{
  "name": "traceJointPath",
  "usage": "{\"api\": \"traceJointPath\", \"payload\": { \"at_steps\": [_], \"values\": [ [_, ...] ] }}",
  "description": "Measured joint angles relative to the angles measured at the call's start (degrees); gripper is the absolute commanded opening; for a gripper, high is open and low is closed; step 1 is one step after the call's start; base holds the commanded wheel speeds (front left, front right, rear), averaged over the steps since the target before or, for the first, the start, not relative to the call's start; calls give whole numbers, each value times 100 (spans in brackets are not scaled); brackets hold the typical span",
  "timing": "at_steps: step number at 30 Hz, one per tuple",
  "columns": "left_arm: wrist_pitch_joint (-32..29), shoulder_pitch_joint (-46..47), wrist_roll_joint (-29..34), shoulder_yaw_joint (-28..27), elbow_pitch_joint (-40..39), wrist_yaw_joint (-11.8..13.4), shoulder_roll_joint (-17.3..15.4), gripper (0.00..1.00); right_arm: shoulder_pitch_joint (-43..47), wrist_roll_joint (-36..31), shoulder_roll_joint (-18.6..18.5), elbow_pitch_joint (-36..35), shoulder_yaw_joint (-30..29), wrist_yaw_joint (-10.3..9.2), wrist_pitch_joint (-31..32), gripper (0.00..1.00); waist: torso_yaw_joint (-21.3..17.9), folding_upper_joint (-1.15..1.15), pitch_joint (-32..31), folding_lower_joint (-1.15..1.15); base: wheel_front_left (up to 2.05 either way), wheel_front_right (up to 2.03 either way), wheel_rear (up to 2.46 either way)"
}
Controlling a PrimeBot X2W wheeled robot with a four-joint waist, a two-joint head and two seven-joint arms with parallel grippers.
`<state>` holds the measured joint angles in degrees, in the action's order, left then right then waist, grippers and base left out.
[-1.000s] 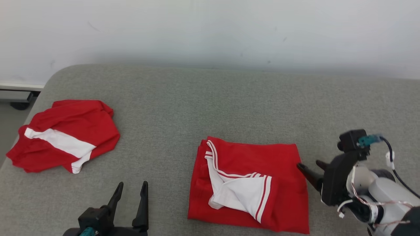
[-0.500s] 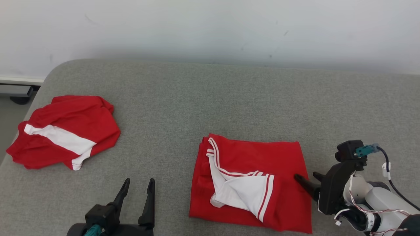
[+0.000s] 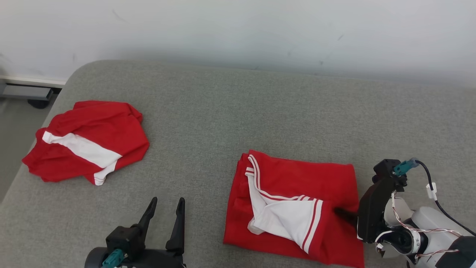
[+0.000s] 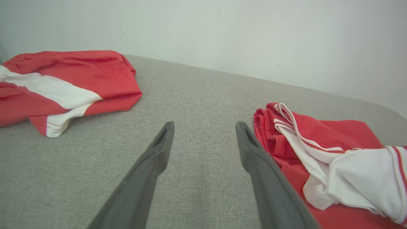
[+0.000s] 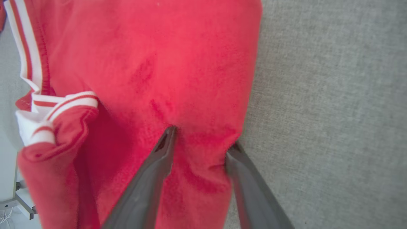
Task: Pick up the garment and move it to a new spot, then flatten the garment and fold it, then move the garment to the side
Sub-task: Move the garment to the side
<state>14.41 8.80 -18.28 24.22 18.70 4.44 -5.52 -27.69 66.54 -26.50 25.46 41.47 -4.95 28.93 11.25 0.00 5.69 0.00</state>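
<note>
At the right-hand edge of the folded red garment [image 3: 293, 186], which lies on the grey padded surface [image 3: 223, 111] toward the robot's right and close to the front, the right hand [image 3: 342, 215] sits low with its fingers apart. In the right wrist view one finger [image 5: 159, 159] rests on top of the cloth and the other is at the hem, with a ridge of fabric bunched between them and nothing pinched yet. The step in hand looks like the last one, carrying the folded piece aside. To do it well, the outer finger should slip under every layer before closing, so the whole stack moves together. A low, slow drag or lift would keep the loose white striped flap [image 3: 286, 219] from flopping open. The left hand [image 3: 167, 203] is also spread and empty, over bare fabric to the left of the packet, and could steady its layered left edge. The packet looks nearly square, perhaps a little longer left to right. Its smooth edge faces the right hand, and its striped trim runs diagonally from the far left corner. A second red garment [image 3: 87, 141] lies crumpled well apart, at the far left.
</note>
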Motion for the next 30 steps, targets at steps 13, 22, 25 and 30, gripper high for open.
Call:
{"api": "traceJointPath", "payload": {
  "at_steps": [13, 22, 25, 30],
  "values": [
    [1, -38, -52, -160, 83, 8, -16, 100, -368, 92, -10, 137, -68, 142, 286, 0, -95, 0, -12, 0, 0, 0, 0],
    [1, -41, -52, -172, 86, 8, -31, 100, -852, -37, -511, 188, -226, 196, 396, 0, -359, 0, -13, 0, 0, 0, 0],
    [1, -42, -52, -166, 85, 8, -33, 100, -965, -83, -617, 232, -222, 201, 495, 0, -446, 0, -10, 0, 0, 0, 0],
    [1, -42, -51, -171, 75, 5, -81, 100, -1179, -141, -678, 416, -213, 202, 646, 0, -598, 0, 4, 0, 0, 0, 0]
  ]
}}
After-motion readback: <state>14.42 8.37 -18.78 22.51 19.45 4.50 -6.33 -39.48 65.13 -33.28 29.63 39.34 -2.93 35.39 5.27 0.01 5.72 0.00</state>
